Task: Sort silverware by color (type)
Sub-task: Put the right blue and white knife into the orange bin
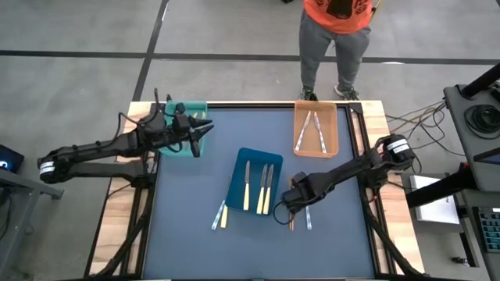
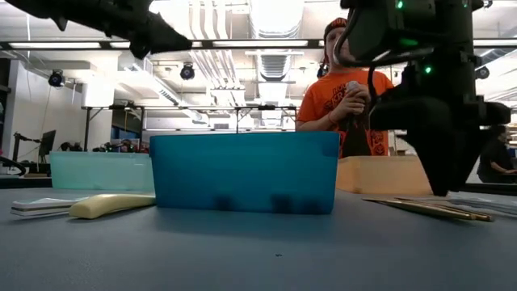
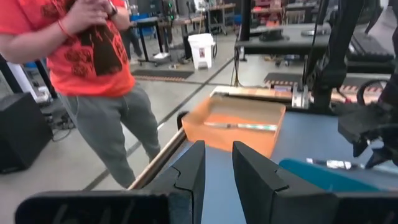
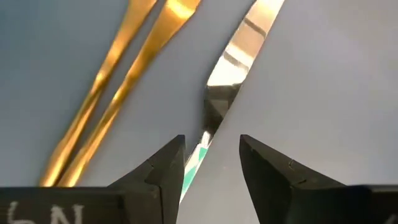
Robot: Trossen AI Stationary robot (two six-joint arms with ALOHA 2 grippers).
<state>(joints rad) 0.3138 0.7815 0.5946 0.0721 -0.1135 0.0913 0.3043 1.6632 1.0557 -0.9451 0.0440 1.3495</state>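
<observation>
The right claw (image 4: 210, 163) is down at the bench (image 1: 195, 242), fingers apart and holding nothing, straddling a silver utensil (image 4: 231, 68) whose long axis runs aslant between the fingers. Two gold utensils (image 4: 118, 81) lie just beside it, outside one finger, on nearly the same slant, so I judge the closing must pinch only the silver one. The left claw (image 1: 201, 134), well apart over the teal tray (image 1: 187, 109), is narrowly parted and empty; the right arm is nearer.
</observation>
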